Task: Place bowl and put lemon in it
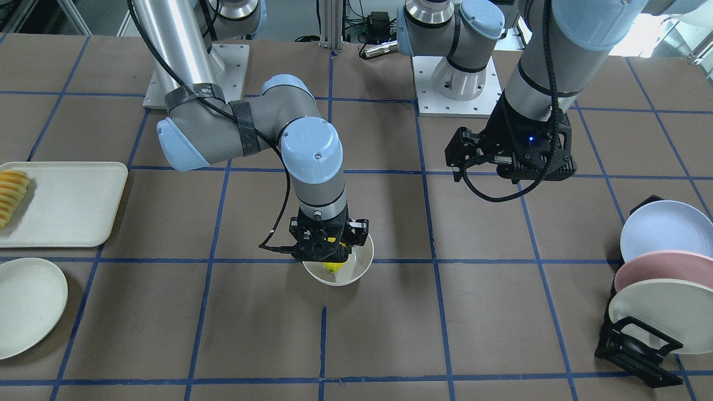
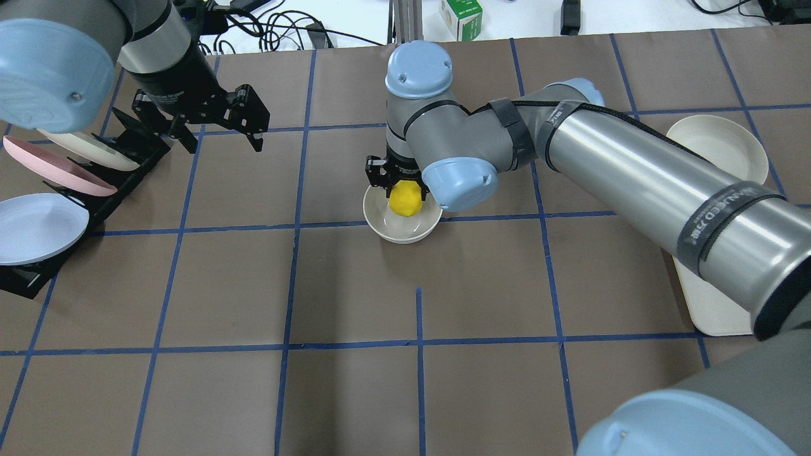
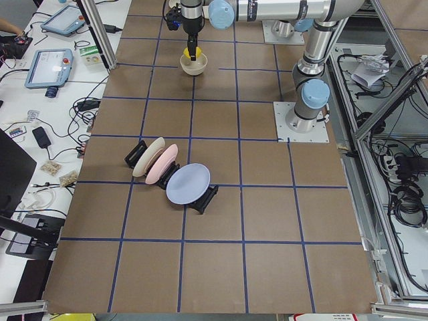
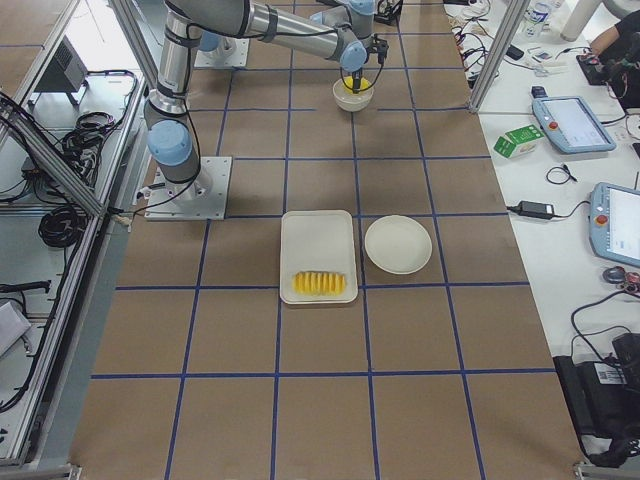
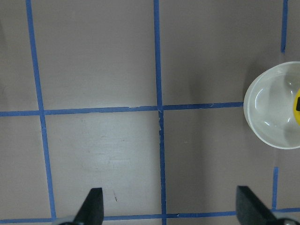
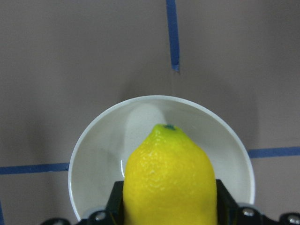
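The off-white bowl (image 2: 402, 232) stands upright on the brown table near its middle. My right gripper (image 2: 403, 185) is shut on the yellow lemon (image 2: 404, 199) and holds it directly over the bowl. In the front-facing view the lemon's tip (image 1: 334, 267) hangs inside the bowl's rim (image 1: 363, 260); I cannot tell whether it touches the bottom. The right wrist view shows the lemon (image 6: 168, 180) between the fingers, above the bowl (image 6: 96, 159). My left gripper (image 2: 215, 126) is open and empty, raised off to the side. Its wrist view shows the bowl (image 5: 269, 115) at the right edge.
A black dish rack (image 2: 38, 272) with a blue, a pink and a cream plate stands off to the side of my left arm. A cream tray (image 1: 72, 206) with a bread roll and a flat cream plate (image 1: 28, 306) lie on my right side.
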Controlling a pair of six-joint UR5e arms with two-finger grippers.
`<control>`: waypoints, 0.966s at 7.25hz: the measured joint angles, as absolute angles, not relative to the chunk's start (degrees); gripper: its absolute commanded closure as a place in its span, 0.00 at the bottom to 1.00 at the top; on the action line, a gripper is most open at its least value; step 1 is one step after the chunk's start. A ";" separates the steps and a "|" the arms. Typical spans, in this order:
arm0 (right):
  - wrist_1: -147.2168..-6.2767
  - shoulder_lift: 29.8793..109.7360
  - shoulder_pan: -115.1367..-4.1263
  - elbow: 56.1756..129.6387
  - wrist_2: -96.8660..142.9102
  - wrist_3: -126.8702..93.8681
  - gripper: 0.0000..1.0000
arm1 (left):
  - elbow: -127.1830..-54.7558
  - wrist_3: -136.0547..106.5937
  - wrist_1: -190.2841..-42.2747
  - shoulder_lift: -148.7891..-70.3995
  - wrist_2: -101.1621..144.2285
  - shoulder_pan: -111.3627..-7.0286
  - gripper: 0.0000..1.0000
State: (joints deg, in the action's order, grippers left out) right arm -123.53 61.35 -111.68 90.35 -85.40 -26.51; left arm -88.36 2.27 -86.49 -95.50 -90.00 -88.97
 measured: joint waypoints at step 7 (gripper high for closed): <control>-124.53 58.38 -111.93 90.54 -85.87 -23.06 0.00 | -88.28 2.25 -85.93 -95.25 -90.15 -88.93 0.00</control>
